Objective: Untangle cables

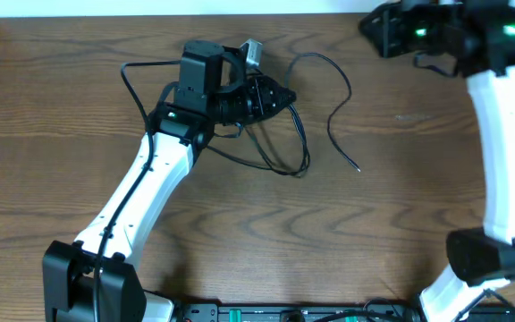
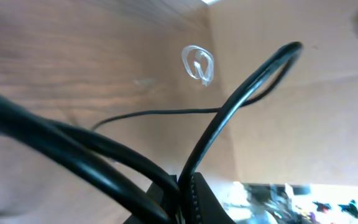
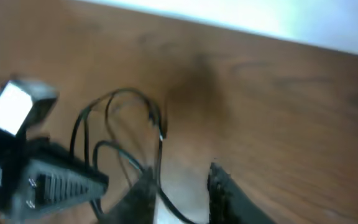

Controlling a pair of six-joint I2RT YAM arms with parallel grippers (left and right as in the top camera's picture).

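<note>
Left arm (image 1: 146, 192) stretched forward, left claw (image 1: 282, 95) clamped tight, right arm (image 1: 503, 134) extended far forward, right claw (image 3: 179, 179) slightly parted

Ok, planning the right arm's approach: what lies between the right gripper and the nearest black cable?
Nothing: the overhead view shows only bare wooden table between the right gripper and the black cable.

Nope, no readable text here. No labels, brand names, numbers or signs that I can make out in any of the three views, and both wrist views are too blurry for fine print anyway.
</note>
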